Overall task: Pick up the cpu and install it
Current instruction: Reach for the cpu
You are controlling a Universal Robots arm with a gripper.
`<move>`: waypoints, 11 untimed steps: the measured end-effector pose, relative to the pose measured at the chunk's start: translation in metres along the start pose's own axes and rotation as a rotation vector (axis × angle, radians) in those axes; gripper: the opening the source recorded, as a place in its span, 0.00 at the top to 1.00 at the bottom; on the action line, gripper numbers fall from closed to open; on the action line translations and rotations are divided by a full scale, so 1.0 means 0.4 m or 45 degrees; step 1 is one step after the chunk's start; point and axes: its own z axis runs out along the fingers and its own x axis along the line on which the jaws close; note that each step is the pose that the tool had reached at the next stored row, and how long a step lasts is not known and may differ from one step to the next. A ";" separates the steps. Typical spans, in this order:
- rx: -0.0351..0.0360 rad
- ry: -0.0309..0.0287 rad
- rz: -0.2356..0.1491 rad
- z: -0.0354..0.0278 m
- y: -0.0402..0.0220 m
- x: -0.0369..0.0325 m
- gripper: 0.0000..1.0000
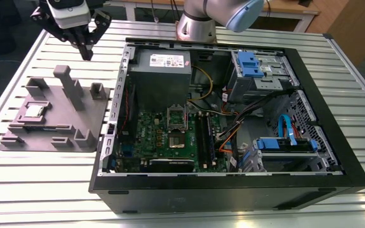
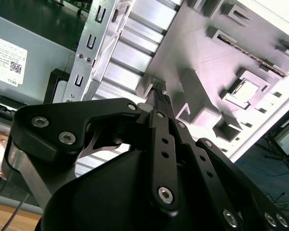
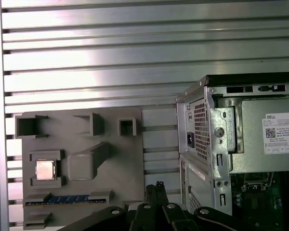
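Note:
The cpu [image 1: 33, 111] is a small silver square lying flat in a recess of the grey fixture plate [image 1: 92, 105], left of the open computer case. Both wrist views show the cpu [image 3: 45, 170] [image 2: 245, 90] seated in that pocket. My gripper [image 1: 88, 53] hangs high above the table behind the plate, its black fingers pressed together and holding nothing. It is well apart from the chip. Its tips [image 3: 159, 186] [image 2: 161, 97] hover over the plate's edge nearest the case. On the green motherboard [image 1: 146, 137] the socket [image 1: 177, 140] lies bare with its latch frame raised.
The black computer case [image 1: 233, 190] lies open on the slatted metal table [image 1: 36, 175], with a grey power supply [image 1: 160, 71], blue drive brackets [image 1: 249, 64] and loose cables inside. Tall grey posts [image 1: 68, 85] rise from the fixture plate near the chip. The arm's base [image 1: 198, 26] stands behind the case.

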 end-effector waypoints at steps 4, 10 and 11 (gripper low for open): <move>0.0001 0.0000 0.000 0.000 0.000 0.002 0.89; 0.0001 0.0001 0.000 0.000 0.000 0.005 0.89; 0.0001 0.0000 0.000 0.000 0.000 0.006 0.89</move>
